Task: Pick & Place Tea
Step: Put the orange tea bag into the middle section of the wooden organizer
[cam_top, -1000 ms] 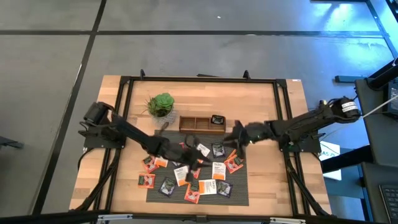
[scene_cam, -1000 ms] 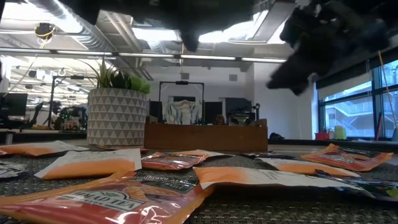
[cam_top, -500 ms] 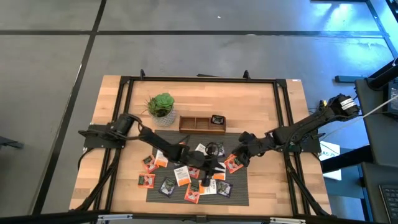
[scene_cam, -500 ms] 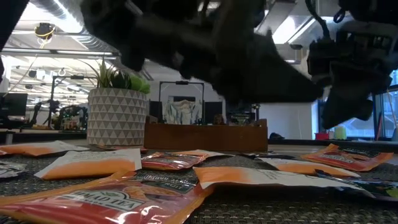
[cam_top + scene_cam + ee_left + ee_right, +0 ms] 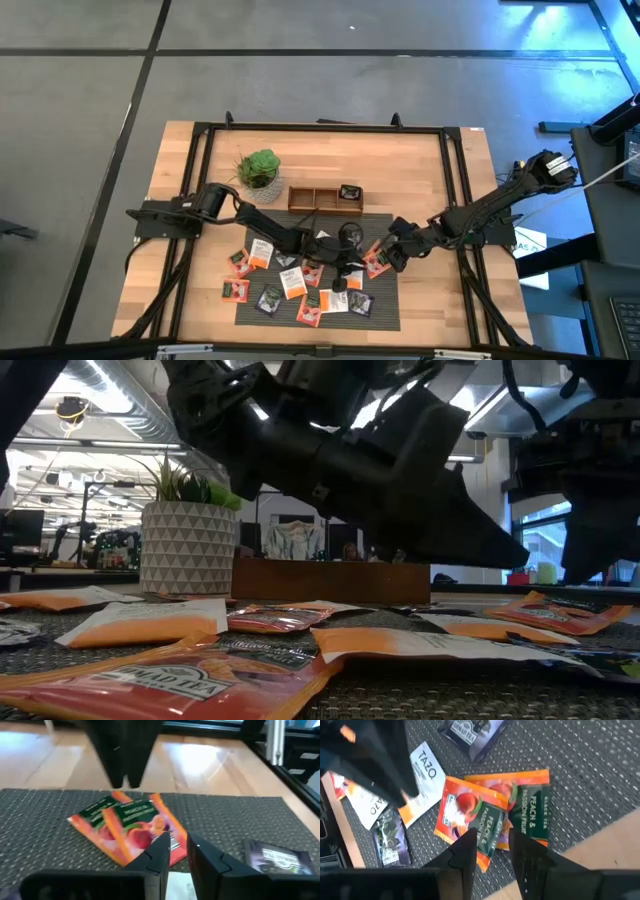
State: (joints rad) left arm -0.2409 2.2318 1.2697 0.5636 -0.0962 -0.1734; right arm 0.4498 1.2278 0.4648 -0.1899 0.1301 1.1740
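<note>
Dark and narrow, the two fingers of the left gripper (image 5: pixel 177 851) stand only a small gap apart, with nothing between them; they hover low over the edge of two overlapping orange-red sachets (image 5: pixel 131 825) printed with peach pictures, and whether they touch the packets I cannot tell. The right gripper (image 5: pixel 492 842) is also slightly parted and grasps nothing; it hangs just above the same orange-red pair (image 5: pixel 492 812), near the right side of the grey mat (image 5: pixel 385 312). In the high view the left gripper (image 5: pixel 352 268) reaches across the middle of the mat, and the right gripper (image 5: pixel 392 255) comes in from the other side, so both tips are close together. The rest of the tea lies flat and scattered on the mat: white sachets (image 5: pixel 291 281), dark sachets (image 5: pixel 270 298) and more orange-red ones (image 5: pixel 234 290). Behind the mat stands a wooden tray (image 5: pixel 325 198) with one dark sachet (image 5: pixel 349 192) in its right compartment, and a potted plant (image 5: pixel 259 169) stands beside the tray on the wooden table (image 5: pixel 420 165).
</note>
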